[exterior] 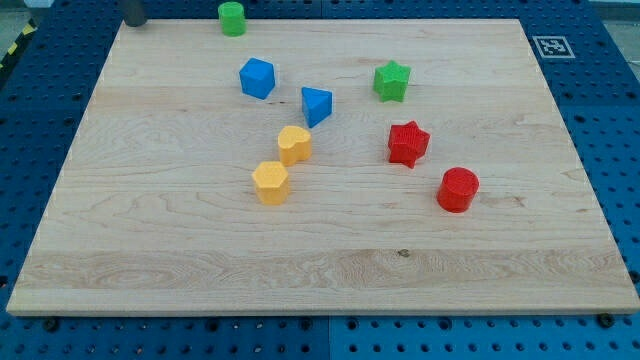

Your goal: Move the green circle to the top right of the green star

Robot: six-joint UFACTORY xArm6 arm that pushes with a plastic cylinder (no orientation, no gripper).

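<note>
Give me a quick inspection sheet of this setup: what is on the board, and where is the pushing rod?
Surface: wooden board, flat, on a blue pegboard base.
Job's things: green circle at the board's top edge; green star well to its right and lower.
Clutter: two blue blocks, two yellow blocks, red star, red cylinder.
Grippers: none; my tip at the top left corner, left of the green circle, apart from it.
Cables: nothing seen.
Surroundings: printed marker tag at top right.
</note>
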